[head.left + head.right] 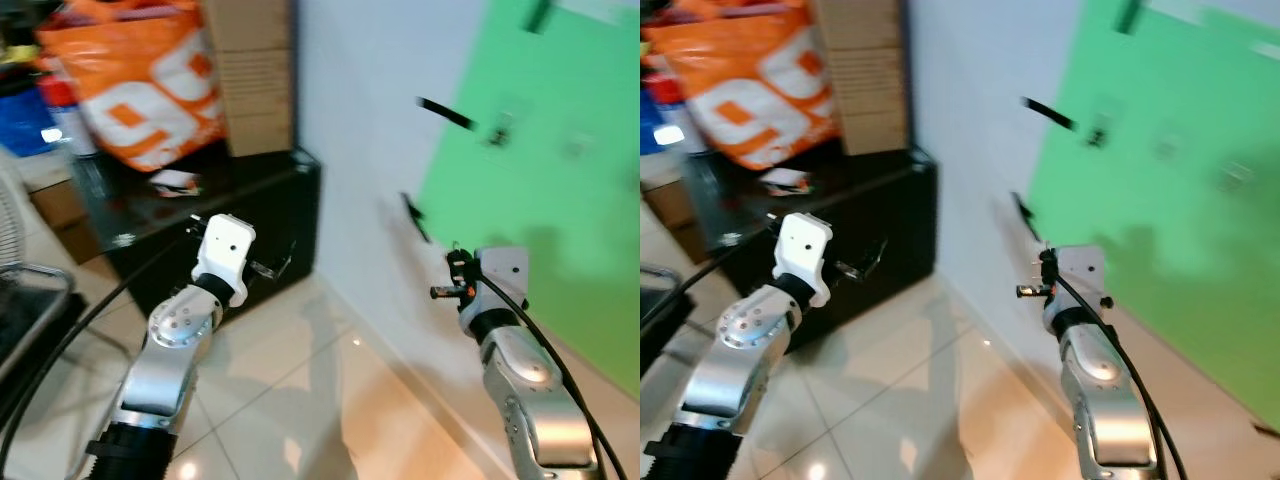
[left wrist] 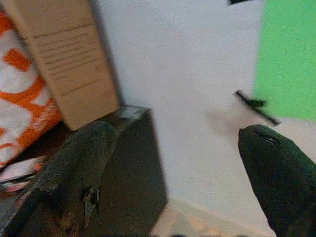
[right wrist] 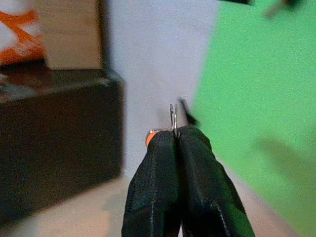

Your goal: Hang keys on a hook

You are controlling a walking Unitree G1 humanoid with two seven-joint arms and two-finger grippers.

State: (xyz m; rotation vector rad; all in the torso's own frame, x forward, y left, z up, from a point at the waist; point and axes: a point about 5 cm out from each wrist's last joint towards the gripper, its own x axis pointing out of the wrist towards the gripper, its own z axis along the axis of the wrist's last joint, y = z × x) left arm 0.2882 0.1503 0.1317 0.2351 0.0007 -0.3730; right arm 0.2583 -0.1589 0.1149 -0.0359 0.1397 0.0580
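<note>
At the right of the frame, the bright green wall panel [image 1: 560,190] carries a black hook [image 1: 446,114]. Lower centre-right, the right hand [image 3: 174,138] is closed on a thin silver key ring [image 3: 173,117]; lower left, the left hand [image 2: 173,168] is open.

Left arm: silver, jointed, raised forward from the lower left, white wrist housing uppermost. Left gripper [image 2: 177,163]: two long black fingers [image 2: 74,173] spread wide apart, nothing between them.

Right arm: silver, jointed, raised forward from the lower right, black cable running along it. Right gripper [image 3: 176,136]: two long black fingers [image 3: 153,187] pressed flat together, pinching a thin silver wire key ring [image 3: 173,117] that stands up from the tips.
</note>
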